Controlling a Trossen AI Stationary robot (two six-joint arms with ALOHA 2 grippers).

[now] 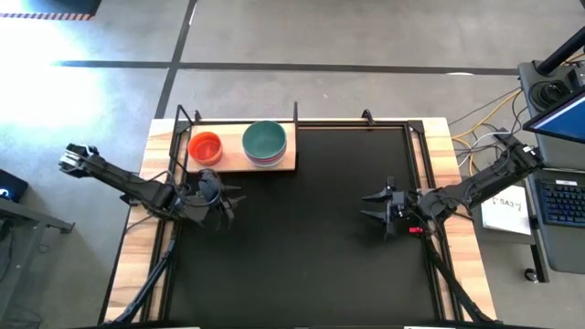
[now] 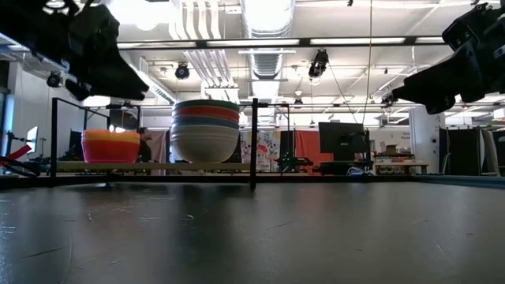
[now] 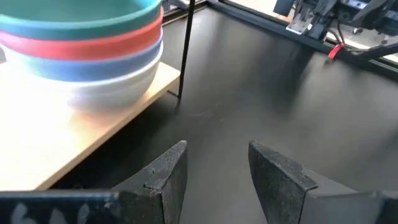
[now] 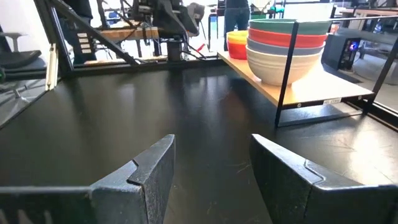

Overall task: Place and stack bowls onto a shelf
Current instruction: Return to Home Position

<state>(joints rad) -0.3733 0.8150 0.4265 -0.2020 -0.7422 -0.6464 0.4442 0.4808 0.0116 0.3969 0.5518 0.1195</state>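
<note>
1. my left hand (image 3: 214, 163) is open, with a clear gap between the two fingers and nothing in it. it hangs low over the desk (image 1: 302, 256), just beside the front edge of the shelf (image 3: 62, 143).
2. my right hand (image 4: 211, 155) is likewise open and empty. it sits well apart from the shelf, out on the far side of the desk.
3. the bowls are all up on the shelf in two piles. the large stack (image 1: 265, 142) has teal on top, over red, pale blue and white. the small stack (image 1: 205, 146), orange-red on top, stands near it but not touching.
4. i judge the stacking finished, so what is left is pulling both arms back to rest.
5. the risk lies with my left hand. it is close to the plank and to the thin black post (image 3: 185, 50) at its corner, and a careless swing could clip either one.
6. a knock there would shake the raised shelf. the large stack stands tall, so its top bowl could slide or the pile could tip.
7. lifting before i turn away would avoid that.
</note>
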